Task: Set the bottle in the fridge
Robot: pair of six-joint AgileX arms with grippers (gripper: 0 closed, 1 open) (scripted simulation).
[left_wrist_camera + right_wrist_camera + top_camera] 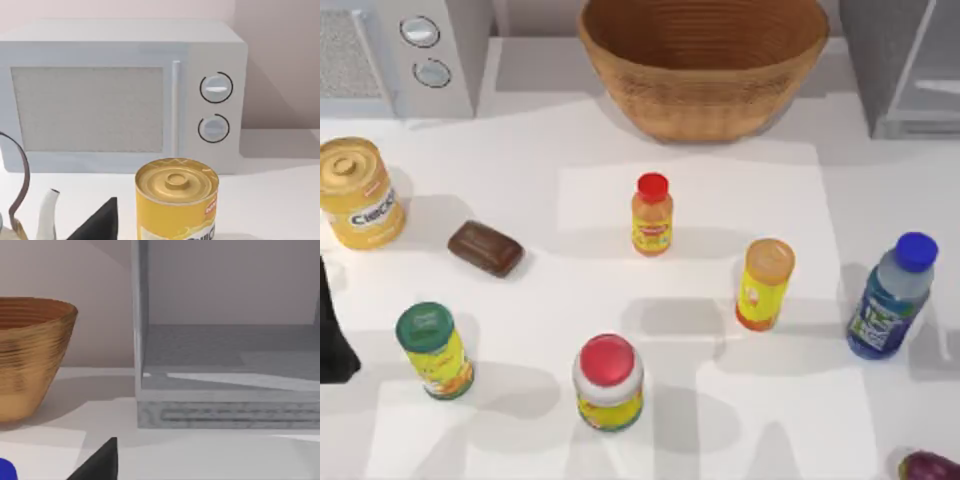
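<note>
Top view, read left to right: a dark piece of the left arm (pixel 332 330) sits at the nine o'clock edge of the surface (pixel 720 200), and whether its jaws are apart or together I cannot tell. The bottle (pixel 892 297) stands upright near three o'clock, untouched, with the yellow-orange cylinder (pixel 763 284) just beside it on its nine o'clock side. The fridge (pixel 905 65) occupies the one o'clock corner, well apart from the bottle.

In the right wrist view the fridge's open compartment (pixel 225 360) lies straight ahead past the basket (pixel 30 355). A sliver of blue cap (pixel 6 470) sits low in that view, with one dark fingertip (pixel 100 462) beside it; the state of the right jaws cannot be told, and nothing appears held.

Likely risks: a tall, slim bottle could tip if gripped high or nudged off-centre. An approach from nine o'clock may knock the cylinder. On the way in, the base could catch the fridge's raised front sill.
</note>
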